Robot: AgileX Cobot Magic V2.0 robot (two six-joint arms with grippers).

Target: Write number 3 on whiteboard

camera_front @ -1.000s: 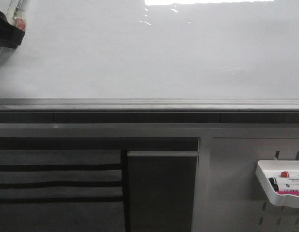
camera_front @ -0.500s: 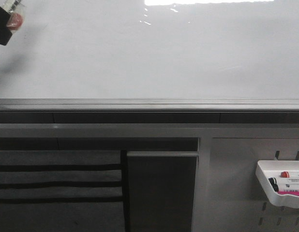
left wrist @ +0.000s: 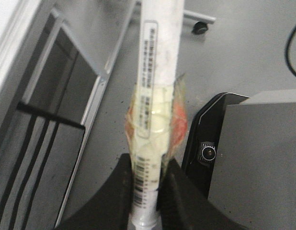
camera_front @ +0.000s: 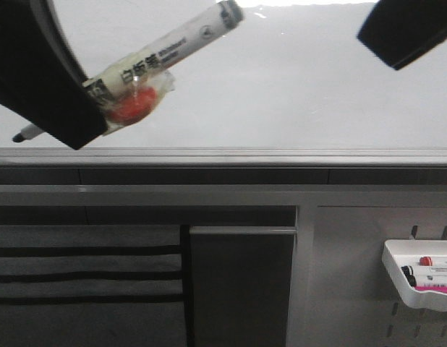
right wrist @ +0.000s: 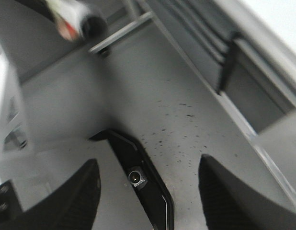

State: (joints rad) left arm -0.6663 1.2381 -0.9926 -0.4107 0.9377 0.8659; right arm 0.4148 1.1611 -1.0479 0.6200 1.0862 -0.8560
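The whiteboard fills the upper front view, glossy white with a grey frame edge along its bottom. No number 3 shows on it. My left gripper is close to the camera at the upper left. It is shut on a white marker wrapped in orange tape, with its dark tip pointing down-left. In the left wrist view the marker stands between the shut fingers of the left gripper. My right gripper is at the upper right; its wrist view shows the right gripper open and empty.
A grey pegboard panel at the lower right carries a white bin holding spare markers. A dark panel and striped grey cloth hang below the board. A black camera base stands on the grey floor.
My left gripper with the marker has swung from the far upper-left corner toward the camera and rightward, now much larger in view. My right gripper has entered at the upper right.
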